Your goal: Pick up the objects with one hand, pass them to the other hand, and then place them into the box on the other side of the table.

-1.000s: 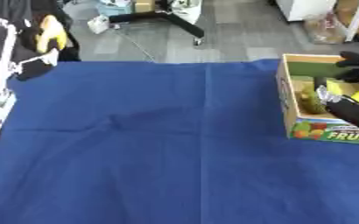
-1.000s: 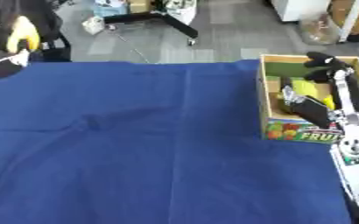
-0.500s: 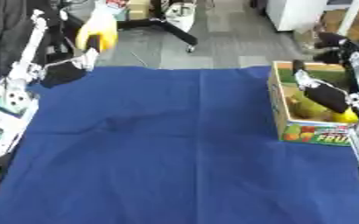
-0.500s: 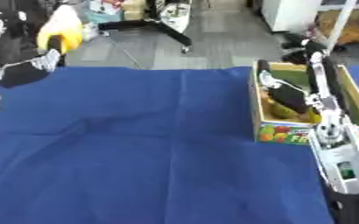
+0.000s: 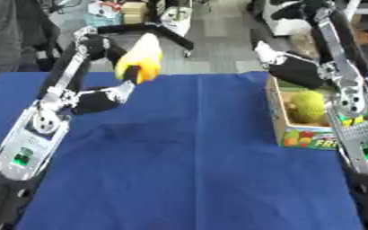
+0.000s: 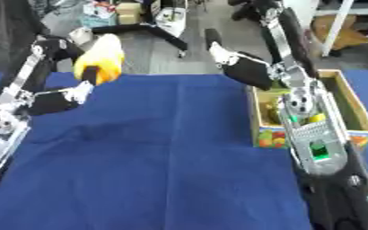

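The left hand (image 5: 116, 96) was raised above the far left part of the blue-covered table (image 5: 187, 170), its fingers curled round a yellow fruit (image 5: 140, 58) that stood clear of the cloth; the right hand (image 6: 238, 67) hung in the air at the far side, just left of the cardboard box (image 6: 348, 105), and whether its fingers were wide or narrow I could not tell; the box sat at the right edge of the table with a green round fruit (image 5: 307, 105) and other yellow pieces inside; the two hands were well apart.
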You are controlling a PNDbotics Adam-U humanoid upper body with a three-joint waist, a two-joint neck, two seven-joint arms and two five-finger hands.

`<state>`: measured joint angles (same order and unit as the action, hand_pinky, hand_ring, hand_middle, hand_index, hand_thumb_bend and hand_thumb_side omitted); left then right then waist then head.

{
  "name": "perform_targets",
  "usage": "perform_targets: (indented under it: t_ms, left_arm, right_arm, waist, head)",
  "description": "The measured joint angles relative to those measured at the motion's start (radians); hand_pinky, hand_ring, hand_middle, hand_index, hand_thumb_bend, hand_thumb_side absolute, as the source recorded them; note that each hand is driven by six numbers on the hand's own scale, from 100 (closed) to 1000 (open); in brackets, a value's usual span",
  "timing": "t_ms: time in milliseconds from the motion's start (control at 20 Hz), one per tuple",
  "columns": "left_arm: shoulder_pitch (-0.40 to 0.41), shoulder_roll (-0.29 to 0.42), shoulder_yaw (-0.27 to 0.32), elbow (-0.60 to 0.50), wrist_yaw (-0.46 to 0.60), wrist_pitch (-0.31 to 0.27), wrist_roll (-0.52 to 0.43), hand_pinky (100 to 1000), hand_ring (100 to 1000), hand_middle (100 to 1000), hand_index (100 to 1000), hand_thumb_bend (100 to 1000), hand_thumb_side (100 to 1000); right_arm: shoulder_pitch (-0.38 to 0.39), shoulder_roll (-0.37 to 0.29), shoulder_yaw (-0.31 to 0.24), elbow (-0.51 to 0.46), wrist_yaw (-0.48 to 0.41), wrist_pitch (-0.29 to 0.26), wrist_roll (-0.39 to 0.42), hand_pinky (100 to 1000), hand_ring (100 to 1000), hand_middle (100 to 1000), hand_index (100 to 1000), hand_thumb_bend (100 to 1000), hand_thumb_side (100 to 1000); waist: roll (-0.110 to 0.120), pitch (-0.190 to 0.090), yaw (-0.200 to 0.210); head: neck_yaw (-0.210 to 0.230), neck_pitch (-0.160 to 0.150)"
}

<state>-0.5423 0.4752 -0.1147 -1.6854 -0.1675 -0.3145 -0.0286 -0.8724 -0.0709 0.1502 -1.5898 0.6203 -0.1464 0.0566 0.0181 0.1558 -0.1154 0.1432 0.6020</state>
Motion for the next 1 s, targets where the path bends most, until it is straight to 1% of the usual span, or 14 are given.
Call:
perform_targets:
  t_ms: [50, 100, 300, 450, 700, 1000]
  left_arm:
    - [-0.003, -0.003, -0.004, 0.004, 0.013, -0.019, -0.007, 528, 401, 326, 451, 100, 154]
    - [-0.005, -0.007, -0.007, 0.008, 0.03, -0.036, -0.012, 529, 401, 326, 451, 100, 152]
    - [-0.013, -0.024, -0.015, 0.028, 0.124, -0.094, -0.026, 542, 405, 330, 453, 100, 158]
    - [-0.018, -0.036, -0.019, 0.043, 0.2, -0.119, -0.049, 559, 411, 332, 454, 100, 166]
    - [-0.031, -0.051, -0.02, 0.057, 0.289, -0.136, -0.096, 566, 414, 333, 454, 100, 169]
    - [-0.041, -0.061, -0.024, 0.061, 0.322, -0.138, -0.124, 576, 417, 336, 457, 100, 168]
  right_arm:
    - [-0.007, 0.005, 0.007, -0.002, 0.014, -0.006, 0.021, 796, 707, 736, 859, 280, 336]
    - [-0.014, 0.008, 0.013, -0.004, 0.031, -0.013, 0.044, 797, 707, 737, 860, 252, 340]
    - [-0.042, 0.022, 0.035, -0.005, 0.118, -0.041, 0.146, 819, 724, 745, 863, 238, 344]
    - [-0.063, 0.03, 0.049, -0.004, 0.183, -0.066, 0.219, 834, 735, 750, 864, 225, 341]
    - [-0.097, 0.044, 0.073, 0.015, 0.249, -0.107, 0.318, 849, 746, 757, 867, 214, 336]
    - [-0.12, 0.059, 0.093, 0.033, 0.273, -0.143, 0.392, 858, 756, 766, 878, 217, 336]
  waist:
    - [-0.001, 0.0, 0.001]
    - [-0.002, 0.0, 0.001]
    - [-0.009, -0.001, 0.005]
    - [-0.01, -0.001, 0.006]
    - [-0.015, -0.002, 0.008]
    - [-0.018, -0.002, 0.01]
  head:
    - [-0.003, -0.002]
    - [-0.005, -0.005]
    - [-0.013, -0.013]
    - [-0.015, -0.016]
    - [-0.024, -0.023]
    - [-0.027, -0.025]
